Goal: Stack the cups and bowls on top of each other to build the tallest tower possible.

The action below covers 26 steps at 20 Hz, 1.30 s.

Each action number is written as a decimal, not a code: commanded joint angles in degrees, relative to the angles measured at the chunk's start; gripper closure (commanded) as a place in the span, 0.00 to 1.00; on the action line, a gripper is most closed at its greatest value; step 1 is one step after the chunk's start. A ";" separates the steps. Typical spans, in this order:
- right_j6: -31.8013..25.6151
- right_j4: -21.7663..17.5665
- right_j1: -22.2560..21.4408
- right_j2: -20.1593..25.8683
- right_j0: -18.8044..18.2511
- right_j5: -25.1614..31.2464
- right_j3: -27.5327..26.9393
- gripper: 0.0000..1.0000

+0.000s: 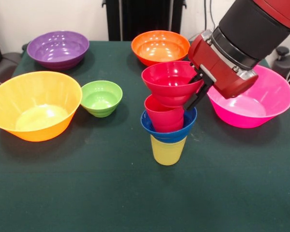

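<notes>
Gripping the rim of the glossy small red plastic bowl (170,83), the jaws (197,92) hold it tilted atop the red cup (164,117), blue bowl (170,132) and yellow cup (168,151) mid-worktop.

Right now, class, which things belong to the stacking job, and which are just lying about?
In the tower: yellow cup, blue bowl, red cup, red bowl.

Lying about, still stackable: orange-yellow bowl, small green bowl, purple bowl, orange bowl, pink bowl.
</notes>
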 commanded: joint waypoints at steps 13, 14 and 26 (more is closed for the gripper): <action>10.13 0.33 0.83 9.57 1.41 -6.55 3.98 1.00; 9.82 0.23 0.41 9.90 1.57 -7.06 4.93 1.00; 10.65 -0.42 -1.39 10.30 3.69 -8.81 10.74 1.00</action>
